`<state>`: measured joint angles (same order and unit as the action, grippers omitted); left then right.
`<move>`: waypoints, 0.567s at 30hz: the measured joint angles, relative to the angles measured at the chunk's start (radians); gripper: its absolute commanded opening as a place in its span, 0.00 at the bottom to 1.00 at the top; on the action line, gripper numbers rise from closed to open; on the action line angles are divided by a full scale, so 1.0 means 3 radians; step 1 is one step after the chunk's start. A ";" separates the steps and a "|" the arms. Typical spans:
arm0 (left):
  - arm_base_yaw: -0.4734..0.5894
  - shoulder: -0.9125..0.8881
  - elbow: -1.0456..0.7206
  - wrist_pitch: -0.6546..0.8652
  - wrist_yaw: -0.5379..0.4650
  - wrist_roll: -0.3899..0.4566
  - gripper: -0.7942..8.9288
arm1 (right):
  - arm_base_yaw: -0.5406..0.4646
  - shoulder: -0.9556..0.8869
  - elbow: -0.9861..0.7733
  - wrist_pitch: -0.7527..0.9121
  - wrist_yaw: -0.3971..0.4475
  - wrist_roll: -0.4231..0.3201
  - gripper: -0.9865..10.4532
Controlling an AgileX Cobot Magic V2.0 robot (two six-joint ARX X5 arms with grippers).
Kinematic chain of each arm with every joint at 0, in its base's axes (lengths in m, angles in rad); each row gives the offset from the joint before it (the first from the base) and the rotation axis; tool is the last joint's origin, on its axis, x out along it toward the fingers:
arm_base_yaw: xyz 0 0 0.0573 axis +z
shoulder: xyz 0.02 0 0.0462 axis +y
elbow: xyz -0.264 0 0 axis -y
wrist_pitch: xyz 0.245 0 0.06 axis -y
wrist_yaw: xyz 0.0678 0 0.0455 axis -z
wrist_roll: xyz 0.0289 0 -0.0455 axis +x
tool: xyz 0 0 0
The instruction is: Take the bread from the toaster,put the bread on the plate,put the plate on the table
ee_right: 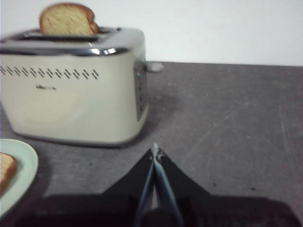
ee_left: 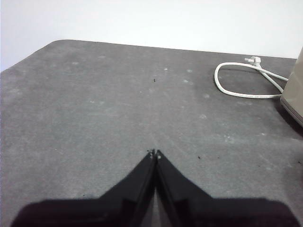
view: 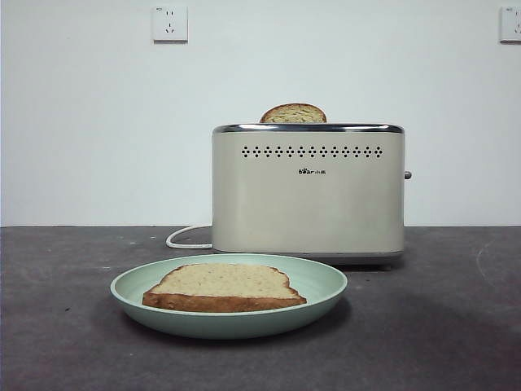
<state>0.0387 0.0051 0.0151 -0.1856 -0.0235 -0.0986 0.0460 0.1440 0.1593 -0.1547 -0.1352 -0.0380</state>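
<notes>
The bread (view: 221, 284) lies flat on the mint-green plate (view: 326, 287), which rests on the dark table (view: 440, 326) in front of the cream toaster (view: 308, 191). A second slice (view: 293, 114) pokes its domed top out of the toaster slot. In the right wrist view the toaster (ee_right: 71, 90), that slice (ee_right: 67, 20), the plate's edge (ee_right: 21, 170) and a corner of the bread (ee_right: 5, 169) show. My right gripper (ee_right: 155, 150) is shut and empty, off to the toaster's lever side. My left gripper (ee_left: 154, 153) is shut over bare table (ee_left: 94, 118), away from the plate.
The toaster's white cord (view: 186, 238) loops on the table beside it, and shows as a coil (ee_left: 246, 80) in the left wrist view. A wall with sockets (view: 169, 23) stands behind. The table's rounded far corner (ee_left: 57, 43) shows in the left wrist view.
</notes>
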 measured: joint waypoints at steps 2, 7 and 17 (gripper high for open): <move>0.0000 0.0000 0.0000 0.0000 0.0000 0.0000 0.08 | 0.0000 -0.0067 -0.0047 0.0027 0.0029 0.0001 0.09; 0.0000 0.0000 0.0000 0.0000 0.0000 0.0000 0.08 | 0.0001 -0.0188 -0.0142 0.0047 0.0041 0.0000 0.09; 0.0000 0.0000 0.0000 0.0000 0.0000 0.0000 0.08 | 0.0001 -0.0463 -0.0478 -0.0013 0.0043 0.0223 0.09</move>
<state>0.0387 0.0051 0.0151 -0.1856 -0.0235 -0.0986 0.0463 0.0051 0.0158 -0.1585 -0.1223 0.0288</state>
